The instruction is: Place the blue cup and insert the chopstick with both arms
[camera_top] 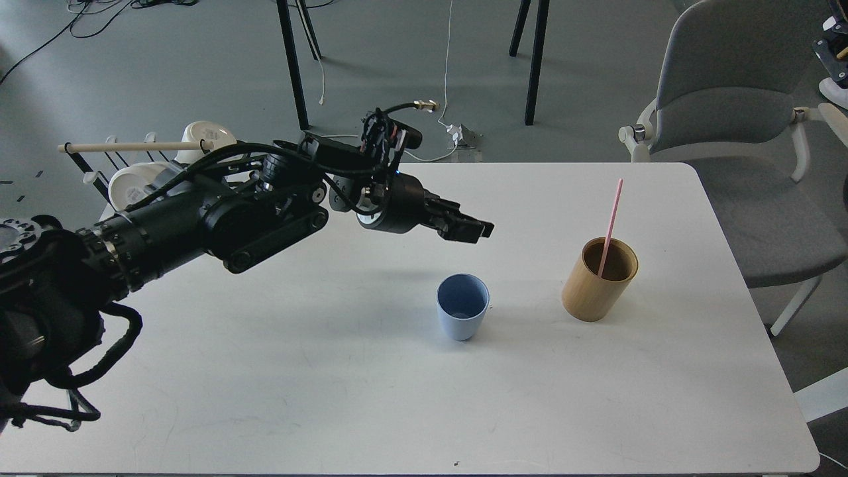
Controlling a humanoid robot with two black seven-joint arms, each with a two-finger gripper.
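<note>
One blue cup [462, 315] stands upright and open-mouthed on the white desk [331, 397], near the middle and somewhat closer to the front edge than the far one, with nothing inside it that I can see. Off to its right, well apart, stands a tan bamboo holder [598, 281], and the pink chopstick [612, 220] leans in it — lower end down inside, upper end tilted toward the far right corner. My left gripper [474, 228] hangs in the air above the desk, beyond the cup and a little to its left, not touching it; the fingers point to the right and hold nothing, but they look like one dark block from here, so I cannot tell how far apart they are. My right arm is mostly out of sight, with only a small part showing at the far right edge, near the top corner. At the far left corner, behind my left arm, sits a black wire rack [86, 172] with a pale wooden rod [132, 146] and white mugs [139, 185] — partly hidden.
</note>
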